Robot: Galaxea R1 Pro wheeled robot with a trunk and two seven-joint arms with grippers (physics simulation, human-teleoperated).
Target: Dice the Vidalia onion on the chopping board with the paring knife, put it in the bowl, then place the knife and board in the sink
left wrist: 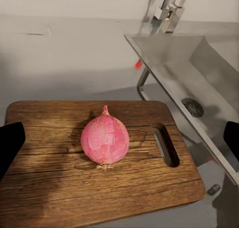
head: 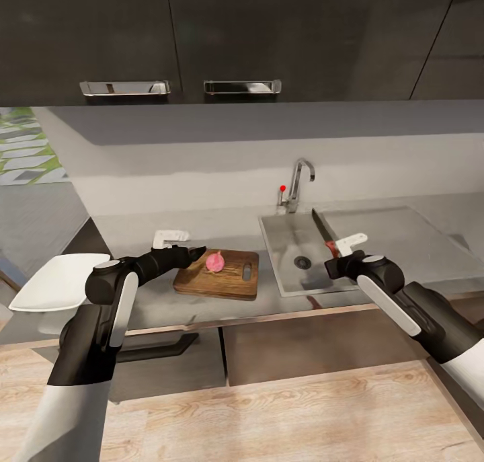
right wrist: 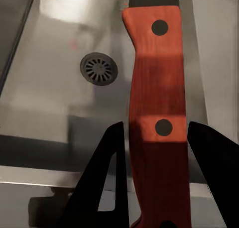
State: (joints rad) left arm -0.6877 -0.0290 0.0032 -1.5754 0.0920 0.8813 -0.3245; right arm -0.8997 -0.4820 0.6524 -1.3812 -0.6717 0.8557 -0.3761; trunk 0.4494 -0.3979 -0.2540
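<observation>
Onion (left wrist: 105,138) whole on board (left wrist: 59,188). Right gripper (right wrist: 154,138) clamped on knife (right wrist: 158,88) over sink (head: 286,243). Left gripper (head: 195,252) apart, beside onion; should clear before cut. Blade well right of onion, straight down.

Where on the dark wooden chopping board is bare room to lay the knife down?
The dark brown wooden chopping board is bare on the near side of the pink onion, and in a narrow strip between onion and oval handle slot. The middle is taken by the onion.
</observation>
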